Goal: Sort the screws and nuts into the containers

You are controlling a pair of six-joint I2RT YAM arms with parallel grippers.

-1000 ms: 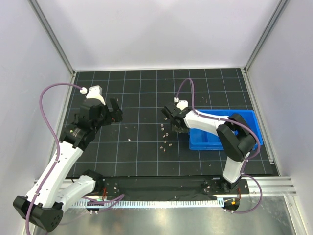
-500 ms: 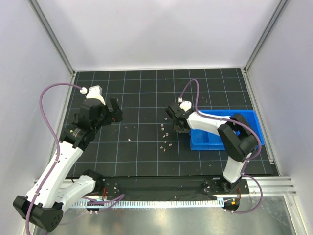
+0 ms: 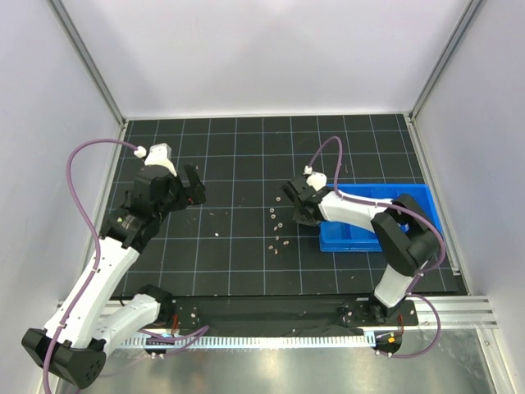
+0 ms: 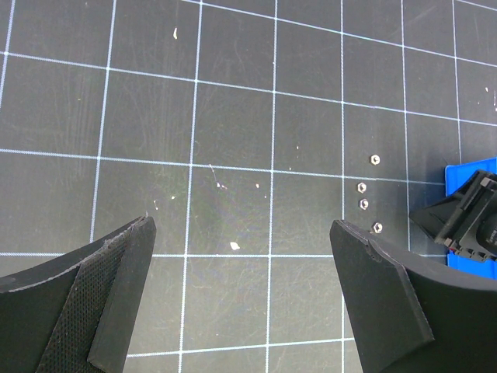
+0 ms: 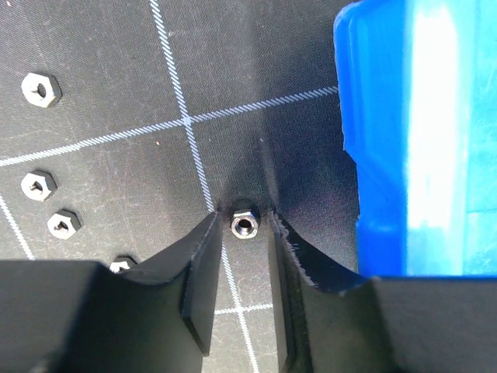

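Note:
The blue tray [image 3: 344,238] stands at the right of the mat; its corner fills the right of the right wrist view [image 5: 419,140]. My right gripper [image 3: 297,209] is low on the mat just left of the tray. In its wrist view the right gripper [image 5: 242,223] stands narrowly open astride one nut [image 5: 246,224], with small gaps on both sides. Several more nuts [image 5: 36,185] lie to the left, also seen from above [image 3: 279,238]. My left gripper [image 3: 197,189] is wide open and empty above the mat [image 4: 241,225]. No screw is clearly visible.
Nuts [image 4: 361,187] and the tray's corner [image 4: 466,167] show at the right of the left wrist view. Pale specks [image 4: 234,246] lie on the mat between the left fingers. Frame posts and white walls bound the mat.
My right gripper has turned slightly, staying just left of the tray. The left arm has not moved.

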